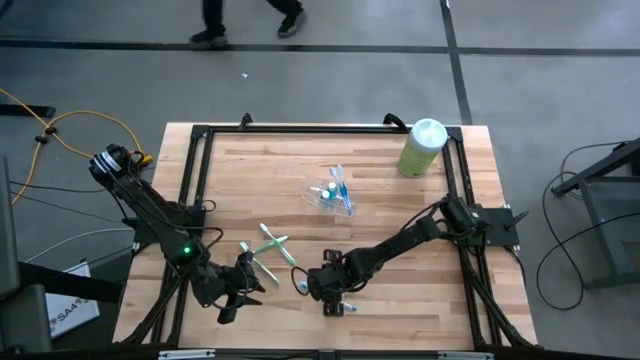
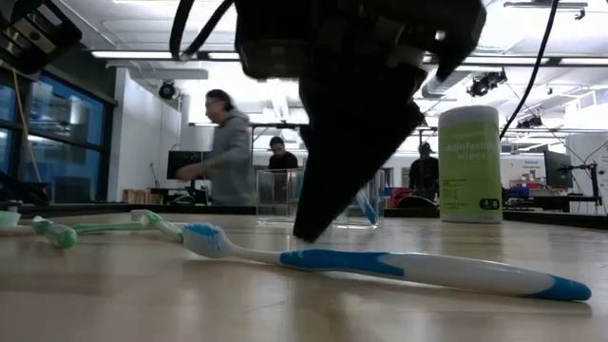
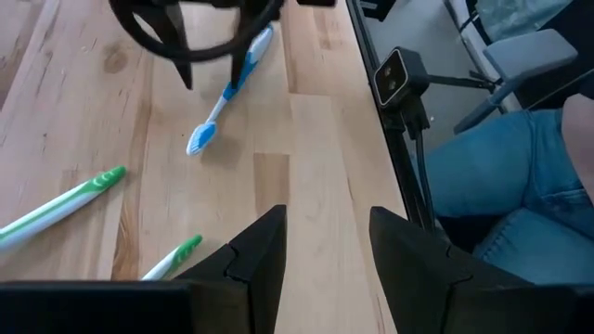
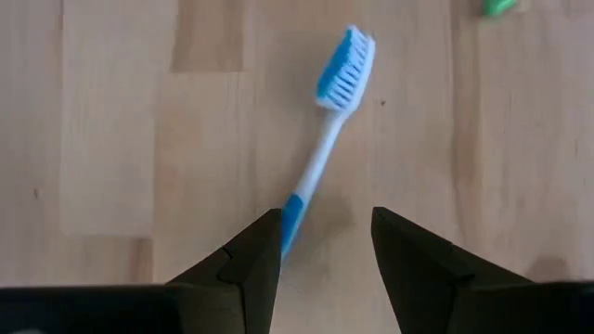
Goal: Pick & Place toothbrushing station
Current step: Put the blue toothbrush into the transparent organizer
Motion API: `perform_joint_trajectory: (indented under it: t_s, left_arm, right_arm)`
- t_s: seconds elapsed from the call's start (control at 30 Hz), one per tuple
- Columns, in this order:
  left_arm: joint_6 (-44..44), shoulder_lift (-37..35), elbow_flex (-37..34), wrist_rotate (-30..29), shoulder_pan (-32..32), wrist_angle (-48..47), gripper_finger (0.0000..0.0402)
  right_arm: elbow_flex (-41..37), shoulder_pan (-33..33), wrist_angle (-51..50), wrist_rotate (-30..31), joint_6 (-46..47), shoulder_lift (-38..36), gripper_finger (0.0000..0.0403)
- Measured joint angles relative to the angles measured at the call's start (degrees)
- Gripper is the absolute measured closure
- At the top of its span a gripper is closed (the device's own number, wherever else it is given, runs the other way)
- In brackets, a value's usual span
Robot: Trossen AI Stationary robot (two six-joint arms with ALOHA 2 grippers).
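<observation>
A blue-white toothbrush [image 4: 327,139] lies flat on the wooden table near its front edge; it also shows in the low view [image 2: 380,264]. My right gripper [image 4: 325,218] is open, low over the brush's handle, with one finger over it. My left gripper [image 3: 327,223] is open and empty, a little to the left near the front edge [image 1: 240,290]. Two green-white toothbrushes [image 1: 270,250] lie crossed between the arms. The clear holder stands upright at mid-table with brushes and small tubes in it. My right gripper's fingers point down over the blue part of the toothbrush's handle [image 4: 292,215], which runs under one fingertip [image 4: 264,232]. I cannot tell whether that finger touches it. The brush lies flat on the table.
A pale green canister [image 1: 422,147] with a white top stands at the table's far right. A black frame rail [image 1: 190,180] runs along the table's edges. A person in jeans [image 3: 520,186] is close to the front edge, and other people [image 2: 228,142] are in the room behind.
</observation>
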Motion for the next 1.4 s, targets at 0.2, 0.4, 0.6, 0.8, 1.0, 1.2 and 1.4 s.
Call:
perform_joint_trajectory:
  t_s: [0.2, 0.4, 0.6, 0.8, 1.0, 1.2, 1.4]
  left_arm:
    - [0.0, 0.0, 0.0, 0.0, 0.0, -0.1, 0.025]
    - [0.0, 0.0, 0.0, 0.0, 0.0, -0.1, 0.025]
    - [0.0, 0.0, 0.0, 0.0, 0.0, 0.0, 0.025]
    - [0.0, 0.0, 0.0, 0.0, 0.0, 0.0, 0.025]
    - [0.0, 0.0, 0.0, 0.0, 0.0, 0.0, 0.025]
    - [0.0, 0.0, 0.0, 0.0, 0.0, 0.0, 0.025]
    - [0.0, 0.0, 0.0, 0.0, 0.0, 0.0, 0.025]
  right_arm:
    - [0.0, 0.7, 0.6, 0.0, 3.6, 0.7, 0.0243]
    - [0.0, 1.2, 2.5, -1.0, 5.3, 0.7, 0.0243]
    - [0.0, 1.8, 2.4, -0.8, 7.4, 0.7, 0.0243]
    - [0.0, 2.4, 1.8, 1.3, 8.3, 0.7, 0.0243]
    - [-0.4, 2.2, 0.7, 2.3, 10.1, 0.7, 0.0243]
    - [-0.5, 2.5, 0.8, 1.8, 13.1, 0.7, 0.0243]
    - [-0.5, 3.2, 0.9, 0.6, 15.4, 0.7, 0.0243]
